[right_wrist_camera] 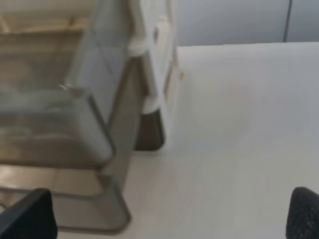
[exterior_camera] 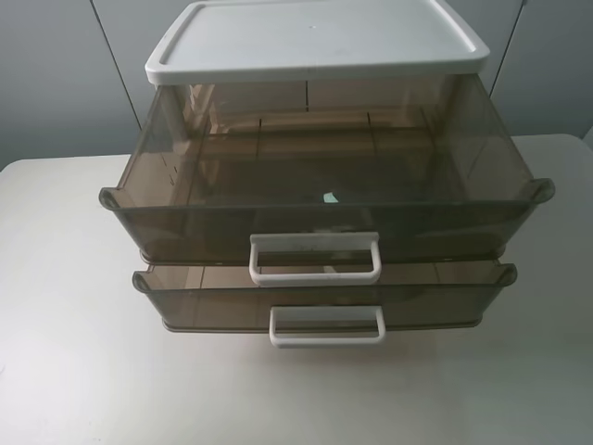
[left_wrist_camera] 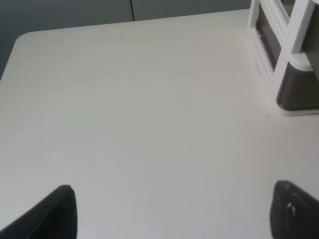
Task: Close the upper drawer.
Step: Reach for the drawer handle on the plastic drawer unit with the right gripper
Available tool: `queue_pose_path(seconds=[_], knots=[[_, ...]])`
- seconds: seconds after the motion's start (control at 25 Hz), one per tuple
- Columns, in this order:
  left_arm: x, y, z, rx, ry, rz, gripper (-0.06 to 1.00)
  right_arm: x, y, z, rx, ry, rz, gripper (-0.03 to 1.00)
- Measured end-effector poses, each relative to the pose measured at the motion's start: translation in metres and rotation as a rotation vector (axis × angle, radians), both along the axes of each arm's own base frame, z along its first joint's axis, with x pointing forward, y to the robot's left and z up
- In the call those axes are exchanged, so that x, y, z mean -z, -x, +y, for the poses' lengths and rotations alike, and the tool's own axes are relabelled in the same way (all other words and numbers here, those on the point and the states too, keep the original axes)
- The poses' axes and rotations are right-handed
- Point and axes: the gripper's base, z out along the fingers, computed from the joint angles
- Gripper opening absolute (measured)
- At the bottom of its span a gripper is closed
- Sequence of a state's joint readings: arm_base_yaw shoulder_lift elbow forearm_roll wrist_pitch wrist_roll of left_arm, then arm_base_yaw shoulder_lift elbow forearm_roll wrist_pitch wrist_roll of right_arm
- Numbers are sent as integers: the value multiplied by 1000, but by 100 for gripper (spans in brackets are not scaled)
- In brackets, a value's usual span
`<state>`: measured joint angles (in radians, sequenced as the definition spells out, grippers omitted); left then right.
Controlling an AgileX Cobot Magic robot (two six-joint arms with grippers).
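The wide translucent smoky-brown plastic upper drawer [exterior_camera: 315, 218] stands pulled far out from under the white-topped two-drawer cabinet [exterior_camera: 315, 37], on the pale table [exterior_camera: 56, 324]; its front wall overhangs the matching lower drawer [exterior_camera: 324, 297], which is itself partly out. The drawer's long axis runs side to side across the table, and its white rectangular loop handle [exterior_camera: 315, 257] sits mid-front, facing the robot; closing it means a push straight back into the cabinet. Neither arm shows in the high view. The left gripper [left_wrist_camera: 172, 214] hangs over bare table with its dark fingertips [left_wrist_camera: 55, 214] spread wide, holding nothing, only a corner of the cabinet frame ahead of it; the right gripper [right_wrist_camera: 172, 214] is likewise spread and empty, with the drawer's side corner looming close beside it; the right arm looks the nearer.
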<state>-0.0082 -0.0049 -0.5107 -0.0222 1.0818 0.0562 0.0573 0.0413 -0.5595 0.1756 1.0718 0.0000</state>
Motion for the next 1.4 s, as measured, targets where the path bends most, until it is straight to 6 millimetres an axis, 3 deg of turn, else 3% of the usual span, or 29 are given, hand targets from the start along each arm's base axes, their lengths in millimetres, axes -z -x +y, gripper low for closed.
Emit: queue_pose_path(seconds=[0.12, 0.28, 0.48, 0.88, 1.08, 1.4], knots=[[0, 0, 0, -1, 1, 0, 74, -28, -6, 2, -23, 9, -17, 70], [0, 0, 0, -1, 1, 0, 74, -63, -30, 11, -149, 55, 0, 70], [0, 0, 0, -2, 3, 0, 74, -83, -65, 29, -402, 100, 31, 70], [0, 0, 0, -1, 1, 0, 74, -82, -110, 70, -788, 210, 92, 70], [0, 0, 0, -1, 1, 0, 74, -85, -106, 102, -1000, 239, 48, 70], [0, 0, 0, -1, 1, 0, 74, -63, -86, 147, -1311, 411, 95, 70]])
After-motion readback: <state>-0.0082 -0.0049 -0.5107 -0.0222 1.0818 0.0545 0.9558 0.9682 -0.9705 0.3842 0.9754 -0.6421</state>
